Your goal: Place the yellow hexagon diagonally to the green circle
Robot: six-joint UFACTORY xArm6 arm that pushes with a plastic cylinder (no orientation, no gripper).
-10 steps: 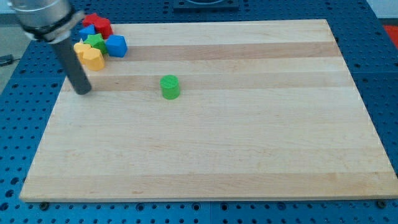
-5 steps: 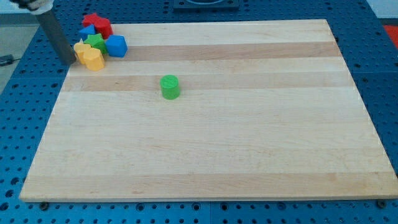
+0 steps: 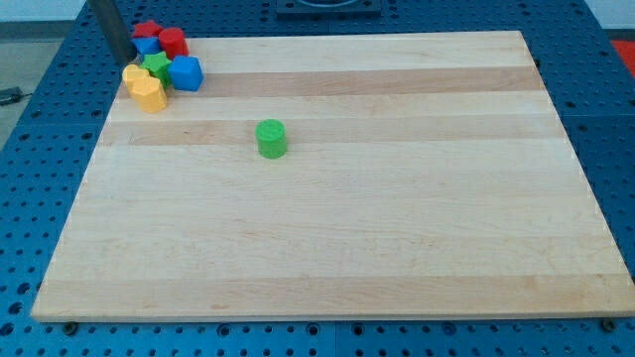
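The yellow hexagon [image 3: 145,89] is packed in the far-left cluster, well apart from the green circle [image 3: 271,138]. My tip [image 3: 123,59], a bare rod holding nothing, could scatter neighbouring blocks.

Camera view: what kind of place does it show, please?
Probably a robotics lab bench. A wooden board lies on a blue perforated table, small coloured blocks such as the green cylinder sit on it, and my tip stands beside the cluster at the view's top left.
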